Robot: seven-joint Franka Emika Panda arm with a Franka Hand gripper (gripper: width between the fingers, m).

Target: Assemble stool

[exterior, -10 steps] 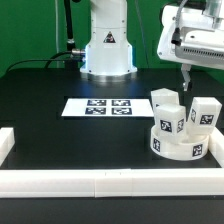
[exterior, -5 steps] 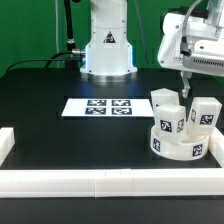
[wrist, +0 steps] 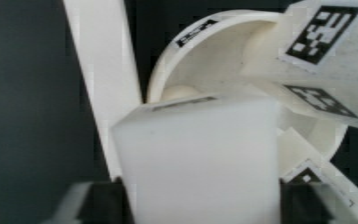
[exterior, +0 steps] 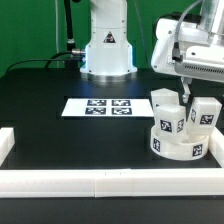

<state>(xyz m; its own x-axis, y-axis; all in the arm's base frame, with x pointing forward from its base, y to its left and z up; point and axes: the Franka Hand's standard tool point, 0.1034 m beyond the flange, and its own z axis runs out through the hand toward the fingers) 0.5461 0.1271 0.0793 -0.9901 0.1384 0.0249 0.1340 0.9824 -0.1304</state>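
Observation:
The stool's round white seat (exterior: 181, 148) lies at the exterior view's right, with tagged white legs (exterior: 171, 122) (exterior: 204, 113) standing on it. Another leg (exterior: 165, 101) stands at the back. My gripper (exterior: 183, 92) has come down right over these legs. In the wrist view a plain white leg (wrist: 202, 150) fills the space between my dark fingers (wrist: 103, 200), which are still wide open; my gripper (wrist: 202, 205) is only starting to close on it. Beyond it show the curved seat (wrist: 229, 55) and a tagged leg (wrist: 327, 35). Which leg this is in the exterior view I cannot tell.
The marker board (exterior: 98, 106) lies flat mid-table. White border bars run along the front (exterior: 100, 182) and the exterior view's left (exterior: 8, 145). The arm's base (exterior: 107, 50) stands at the back. One bar (wrist: 101, 60) passes beside the plain leg in the wrist view.
My gripper has dropped a little and shifted toward the exterior view's left, down among the legs. Its fingers have hardly moved and are still wide open.

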